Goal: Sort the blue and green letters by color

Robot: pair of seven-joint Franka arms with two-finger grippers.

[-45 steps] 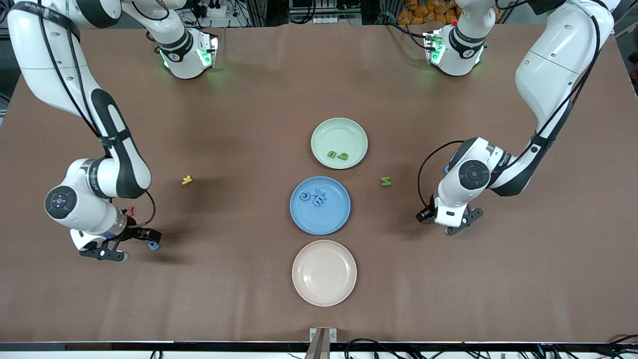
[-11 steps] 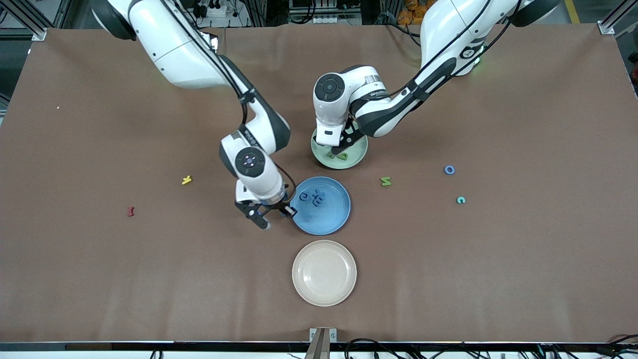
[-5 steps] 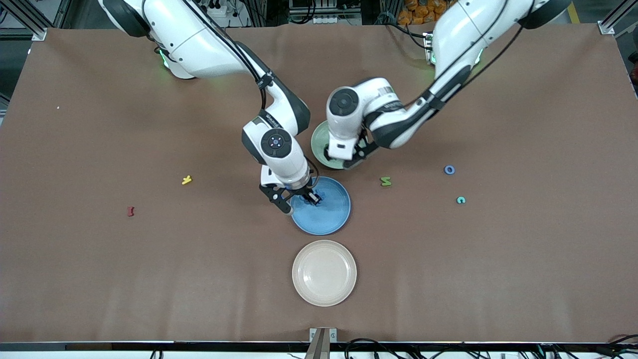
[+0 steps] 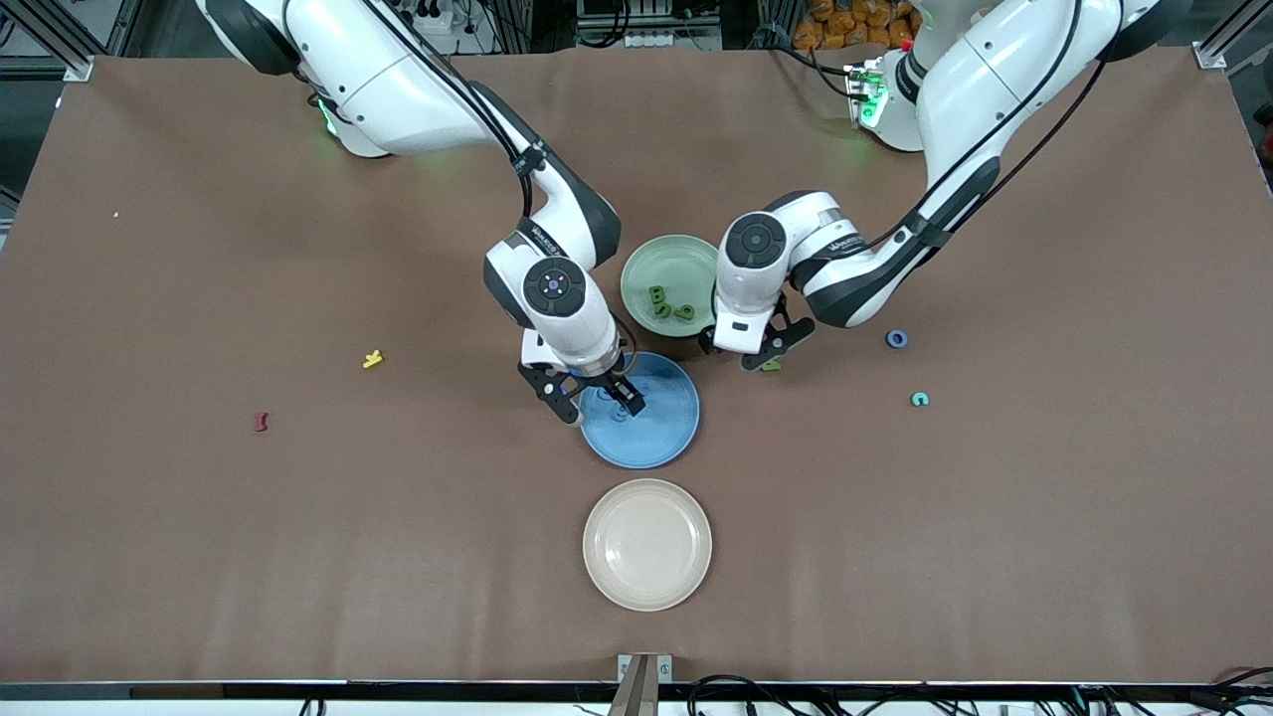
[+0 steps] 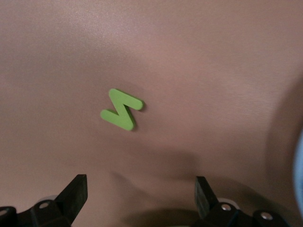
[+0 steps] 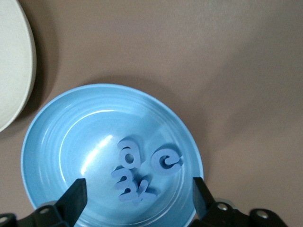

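Note:
My right gripper (image 4: 597, 400) (image 6: 137, 196) hangs open over the blue plate (image 4: 656, 452) (image 6: 61, 142). Four blue letters (image 6: 135, 187) lie loose in a heap in that plate, below its fingers. My left gripper (image 4: 741, 353) (image 5: 139, 198) stands open low over the table, just beside a green zigzag letter (image 4: 771, 365) (image 5: 121, 109) that lies flat and untouched. The green plate (image 4: 661, 259) holds green letters (image 4: 684, 311). A blue ring letter (image 4: 897, 339) and a teal letter (image 4: 920, 400) lie on the table toward the left arm's end.
A beige plate (image 4: 646, 544) (image 6: 14, 71) sits nearer to the front camera than the blue plate. A small yellow letter (image 4: 373, 359) and a dark red letter (image 4: 262, 422) lie toward the right arm's end of the table.
My right gripper moved over the blue plate and opened, dropping a blue letter in. My left gripper left the green plate and swung to the green letter on the table.

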